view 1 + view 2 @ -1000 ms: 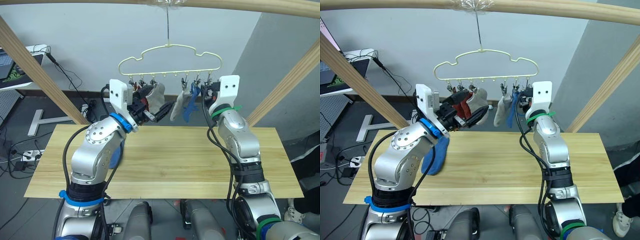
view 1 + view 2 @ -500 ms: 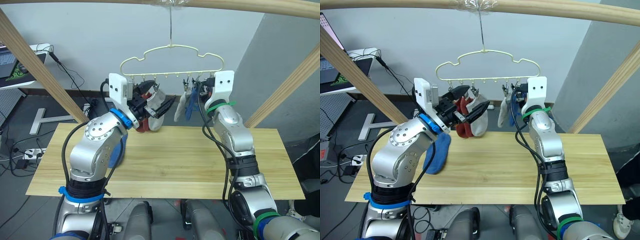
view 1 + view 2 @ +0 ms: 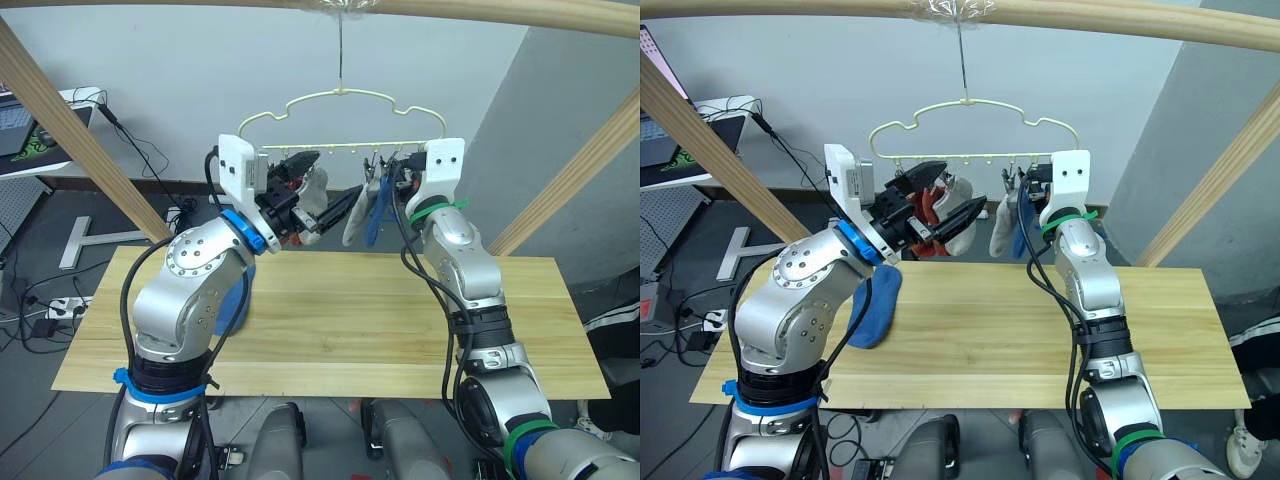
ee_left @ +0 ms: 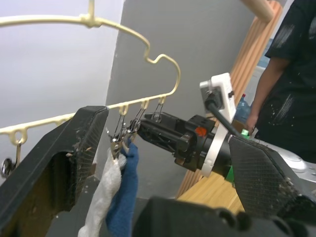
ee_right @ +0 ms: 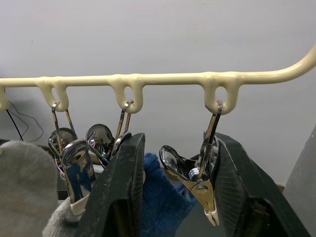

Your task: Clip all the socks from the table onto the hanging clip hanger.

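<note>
The pale-yellow cloud-shaped wire clip hanger [image 3: 340, 118] hangs at upper centre, carrying a rust-red sock [image 3: 927, 208], two light grey socks [image 3: 958, 194] and a blue sock [image 3: 374, 212] – one more blue knit sock [image 3: 874, 306] lies at centre left on the light plank table [image 3: 1020, 330]. The left gripper [image 3: 945, 200] is spread wide beside the grey sock. The right gripper [image 5: 175, 192], also spread, straddles a dark metal clip [image 5: 197, 173]. The left wrist view shows a person in a black shirt [image 4: 291, 74] at its right edge.

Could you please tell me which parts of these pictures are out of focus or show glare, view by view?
Left wrist view: the left pincer's fingers are soft and close, while the clip hanger is crisp. Right wrist view: the metal clips carry bright highlights, and the dark fingers and the near grey sock are blurred. Eye views: even light, the table mildly shiny.
</note>
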